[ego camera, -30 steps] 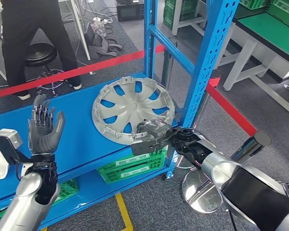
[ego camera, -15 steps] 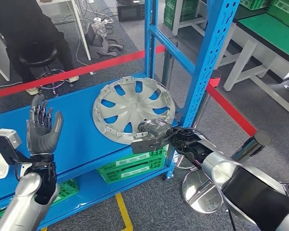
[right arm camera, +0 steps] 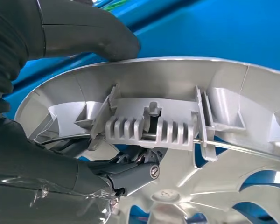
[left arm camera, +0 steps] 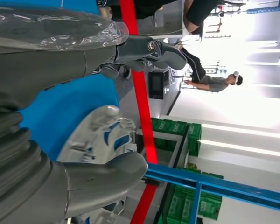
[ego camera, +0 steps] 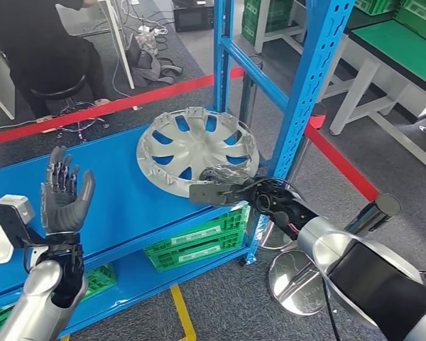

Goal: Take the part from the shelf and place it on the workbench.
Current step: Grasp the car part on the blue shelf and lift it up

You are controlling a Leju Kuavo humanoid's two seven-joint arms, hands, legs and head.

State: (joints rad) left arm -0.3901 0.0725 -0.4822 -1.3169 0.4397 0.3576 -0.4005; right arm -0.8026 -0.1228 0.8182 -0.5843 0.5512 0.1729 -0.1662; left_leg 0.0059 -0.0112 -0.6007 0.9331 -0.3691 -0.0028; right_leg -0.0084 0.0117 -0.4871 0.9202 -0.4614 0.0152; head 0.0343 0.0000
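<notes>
The silver wheel cover (ego camera: 197, 150) sits inner face up on the blue shelf (ego camera: 114, 192), its near rim raised off the deck and pinched by my right hand (ego camera: 221, 190) — thumb outside the rim, fingers inside; round, it has no long axis, and tilts down toward the far side; I judge the lift just begun — the carry to the workbench remains; my left hand (ego camera: 63, 195) hovers spread, palm forward, holding nothing.

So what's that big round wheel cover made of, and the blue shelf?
The wheel cover looks like silver-painted plastic: its rim has thin moulded ribs and clips. The shelf looks like blue-painted metal, with punched holes in its posts.
</notes>
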